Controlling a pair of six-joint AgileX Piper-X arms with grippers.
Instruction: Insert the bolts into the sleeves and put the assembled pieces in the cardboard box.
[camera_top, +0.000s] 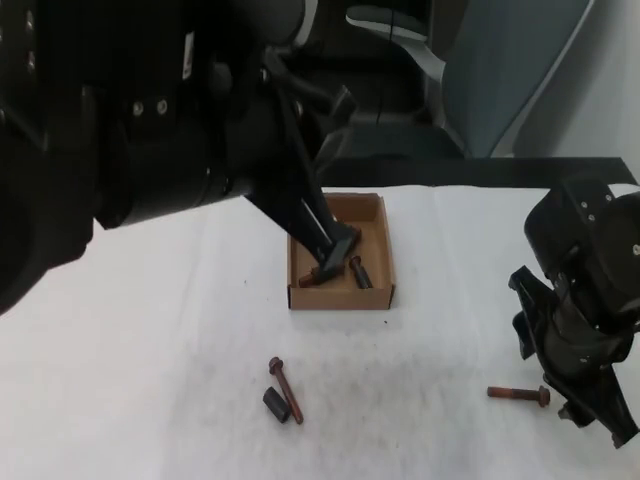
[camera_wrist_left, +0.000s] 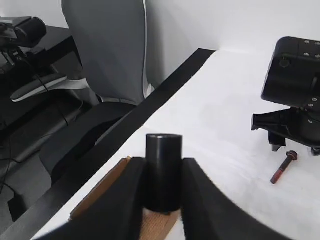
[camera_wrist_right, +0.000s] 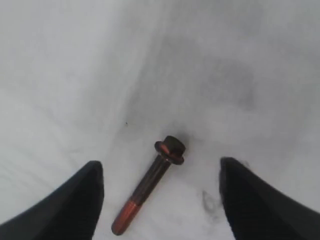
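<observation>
- L arm: the left pincer is clamped on a black sleeve, gripped betw. its two fingers. In the high view it hangs over the cardboard box at centre frame. We can't tell whether a bolt sits inside that sleeve.
- Box: we see one red-and-dark piece lying inside, just right of the pincer. It's prob. a bolt already sleeved, so we judge at least one assembly done. A reddish end shows below the pincer, and we can't tell if it's loose or part of what's held.
- R arm: the right pincer is spread wide w/ nothing in it. Its fingers sit either side of a bare bolt lying flat on the white bench, at lower right in the high view.
- Lower centre of the high view: a second bolt and a spare sleeve lie just beside each other, not joined.
- Left to do, as we judge: release the held sleeve into the box, join the lower-centre pair, and deal w/ the bare bolt. We see no free sleeve near that one.
</observation>
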